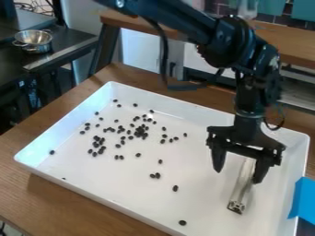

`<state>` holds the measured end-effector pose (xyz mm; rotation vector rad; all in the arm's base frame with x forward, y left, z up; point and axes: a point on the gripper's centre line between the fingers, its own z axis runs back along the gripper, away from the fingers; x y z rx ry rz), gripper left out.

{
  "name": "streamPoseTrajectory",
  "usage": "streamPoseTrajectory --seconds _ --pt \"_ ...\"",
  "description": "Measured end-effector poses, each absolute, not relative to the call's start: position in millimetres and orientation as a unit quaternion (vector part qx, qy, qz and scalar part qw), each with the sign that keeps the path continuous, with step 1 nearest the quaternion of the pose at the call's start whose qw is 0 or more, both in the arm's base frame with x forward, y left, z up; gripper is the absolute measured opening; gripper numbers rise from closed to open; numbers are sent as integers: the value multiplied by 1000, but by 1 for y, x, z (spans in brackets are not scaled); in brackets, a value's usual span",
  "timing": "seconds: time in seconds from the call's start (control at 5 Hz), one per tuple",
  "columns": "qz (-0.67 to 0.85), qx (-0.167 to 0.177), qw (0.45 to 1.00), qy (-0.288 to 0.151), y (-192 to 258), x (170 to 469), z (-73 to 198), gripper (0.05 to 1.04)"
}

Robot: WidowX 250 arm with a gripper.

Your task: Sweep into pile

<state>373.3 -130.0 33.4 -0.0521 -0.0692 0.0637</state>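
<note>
Jaws spread wide, and the pale bar (243, 186) lies just beneath them in the tray (123, 184)! Looks light, stiff, maybe slippery; I'd pinch it mid-length, across its narrow width. Dark beans (139, 134) scatter mostly well aside of the jaws.

My arm (184, 20) is black, with a smooth, thick upper length and bulky, rounded joints catching pale glints. A dark cable (164, 50) loops beside it; a thinner wire (283, 120) curls near my tool (239, 176), which has a broad crosspiece and tapering black fingers.
</note>
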Motion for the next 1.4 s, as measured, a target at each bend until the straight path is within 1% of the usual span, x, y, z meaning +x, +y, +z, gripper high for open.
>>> streamPoseTrajectory --seconds 0.2,0.4,0.6,0.8,1.0,1.2,1.4 --pt "25 -25 999 -27 -131 374 27 955" --pt "25 -22 999 -16 -129 373 23 670" --pt "32 -29 999 -17 -119 377 23 394" --pt "37 -39 999 -7 -109 377 21 375" --pt "48 -48 998 5 -88 376 22 375" --pt "62 -55 996 11 -52 367 23 375" --pt "55 -60 997 14 -31 358 23 375"
